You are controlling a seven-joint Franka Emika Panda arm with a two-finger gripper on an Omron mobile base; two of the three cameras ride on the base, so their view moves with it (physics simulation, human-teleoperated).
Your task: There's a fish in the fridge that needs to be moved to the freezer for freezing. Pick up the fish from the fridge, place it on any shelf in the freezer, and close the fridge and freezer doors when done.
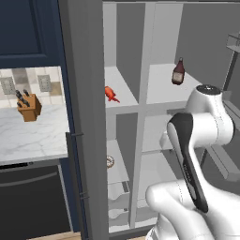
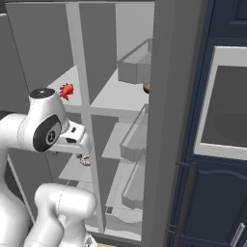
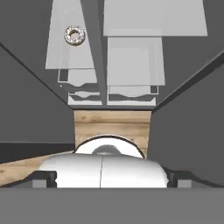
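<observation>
Jaws sit low in front of the open unit, and the hand view looks down past the bottom drawers to the wood floor. I cannot tell from it whether they are spread or pressed together, and nothing shows between them.

Furthest left, the freezer door (image 1: 86, 93) stands swung out, edge-on to the left base view, with its thin dark handle on the outer face. Just right of it, inside the freezer (image 1: 110, 37), the fish (image 1: 111, 93) lies on the upper shelf (image 1: 124, 89) near the front left corner, its long axis running roughly front to back. The doughnut (image 3: 75, 35) rests on the shelf below. Right of the upright divider, the bottle (image 1: 178, 71) stands in the fridge (image 1: 164, 89). Furthest right, the fridge door (image 2: 166, 120) is also open, its bins facing inward.

With the fish lying in the narrower compartment, the placing looks done. What remains, I judge, is the doors: one lies out to each side of the arm (image 1: 201, 122), so the jaws must swing wide around a door's outer face to push it shut.
</observation>
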